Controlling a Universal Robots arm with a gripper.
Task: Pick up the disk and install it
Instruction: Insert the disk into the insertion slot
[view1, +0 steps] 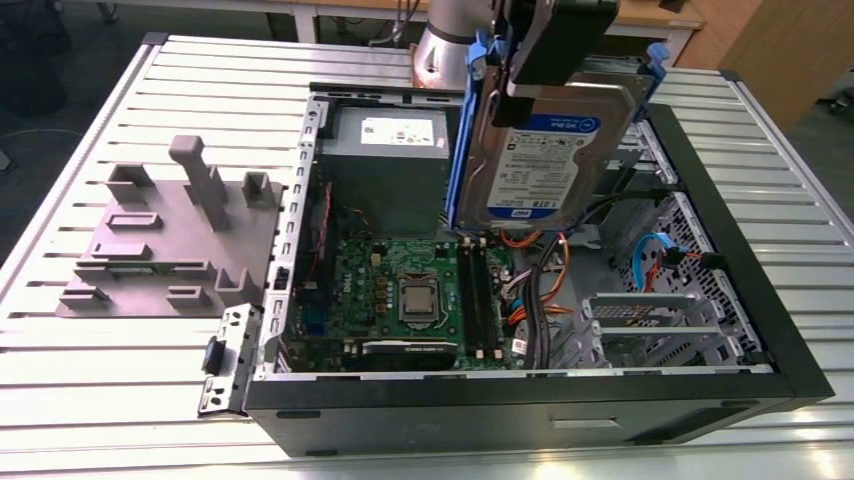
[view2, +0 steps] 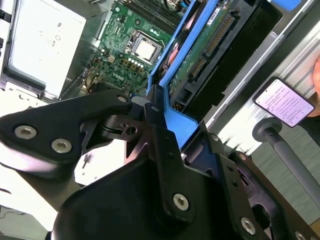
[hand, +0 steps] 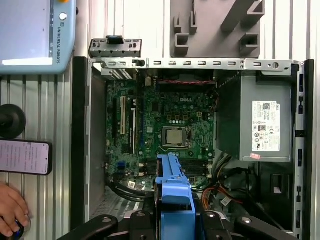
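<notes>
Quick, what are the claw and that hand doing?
Gripper: closed, holding the disk above the open computer case.
Person's hand: cannot tell if it holds anything.

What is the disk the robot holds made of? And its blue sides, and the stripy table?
The disk looks like bare silver metal with a dull shine; its white-and-blue label looks like paper. The blue side rails look like plastic: even colour, smooth moulded shape. The table seems to be aluminium slats, pale grey with a soft sheen, though painted steel is possible.

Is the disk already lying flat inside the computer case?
No, the gripper holds the disk on edge in the air above the open computer case.
</notes>
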